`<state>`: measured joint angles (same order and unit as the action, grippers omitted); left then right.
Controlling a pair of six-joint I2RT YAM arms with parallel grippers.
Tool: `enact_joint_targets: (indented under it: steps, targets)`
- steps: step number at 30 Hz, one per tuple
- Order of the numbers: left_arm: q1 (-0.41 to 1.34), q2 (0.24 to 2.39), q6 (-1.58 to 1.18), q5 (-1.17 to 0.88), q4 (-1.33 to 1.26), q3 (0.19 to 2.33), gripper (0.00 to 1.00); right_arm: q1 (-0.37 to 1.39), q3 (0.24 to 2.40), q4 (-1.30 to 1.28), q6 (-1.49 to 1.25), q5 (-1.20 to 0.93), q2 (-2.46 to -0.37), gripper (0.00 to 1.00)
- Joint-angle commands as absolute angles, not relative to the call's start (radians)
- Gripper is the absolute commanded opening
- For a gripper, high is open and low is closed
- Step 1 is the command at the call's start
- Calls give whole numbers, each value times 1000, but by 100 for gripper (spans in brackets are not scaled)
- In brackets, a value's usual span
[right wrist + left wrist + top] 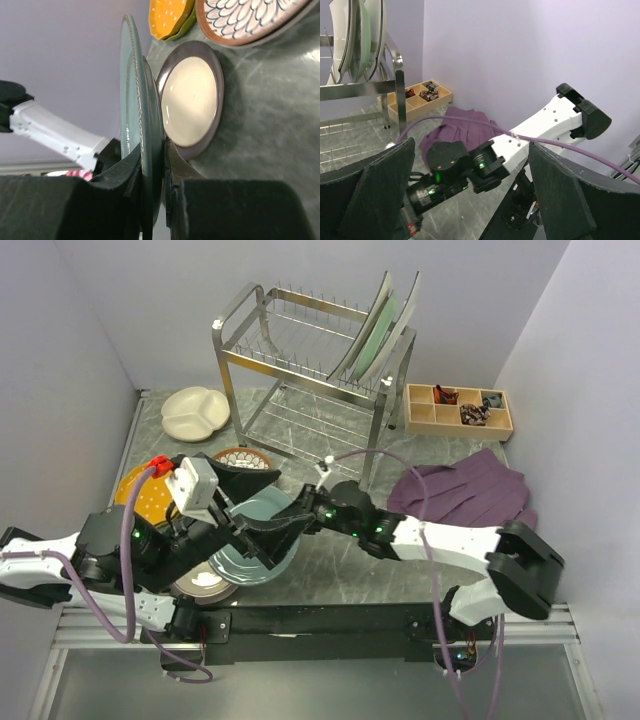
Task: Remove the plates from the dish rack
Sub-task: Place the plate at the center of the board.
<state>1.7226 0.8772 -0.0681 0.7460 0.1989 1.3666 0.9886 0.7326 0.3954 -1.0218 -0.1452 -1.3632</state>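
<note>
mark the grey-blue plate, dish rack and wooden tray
grey-blue plate [133,100]: right wrist view, ribbed rim.
dish rack [226,390]: top external view, front left leg.
wooden tray [440,427]: top external view, near wall.

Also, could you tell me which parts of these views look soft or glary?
Top external: even light, glints on the dish rack chrome. Left wrist: left end effector fingers dark and soft. Right wrist: grey-blue plate rim crisp, right end effector fingers gripping it blurred.
</note>
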Motion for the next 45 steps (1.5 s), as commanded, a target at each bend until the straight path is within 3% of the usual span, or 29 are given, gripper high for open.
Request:
enact_joint_targets:
  steps: [1, 14, 33, 36, 37, 38, 40, 45]
  targets:
    - [1720, 795, -135, 770, 195, 1335, 100, 1028, 896, 609, -1011, -118, -1459, 0]
    - [1720, 781, -124, 779, 216, 1229, 100, 1058, 1094, 630, -991, -130, -1790, 0]
    - [1720, 660, -81, 844, 115, 1118, 100, 1085, 1100, 715, -1075, -103, -1924, 1]
    - [1720, 670, -64, 862, 117, 1118, 99, 1092, 1106, 694, -1063, -101, -1924, 13]
    - [1720, 675, -57, 864, 117, 1118, 100, 1095, 1112, 681, -1055, -101, -1922, 30]
    - [1720, 678, -52, 865, 114, 1117, 99, 1098, 1120, 655, -1046, -86, -1914, 36]
    - [1720, 681, -38, 868, 98, 1114, 100, 1106, 1127, 575, -1026, -61, -1902, 43]
    - [1720, 687, -15, 871, 69, 1097, 100, 1108, 1123, 456, -1000, -19, -1865, 46]
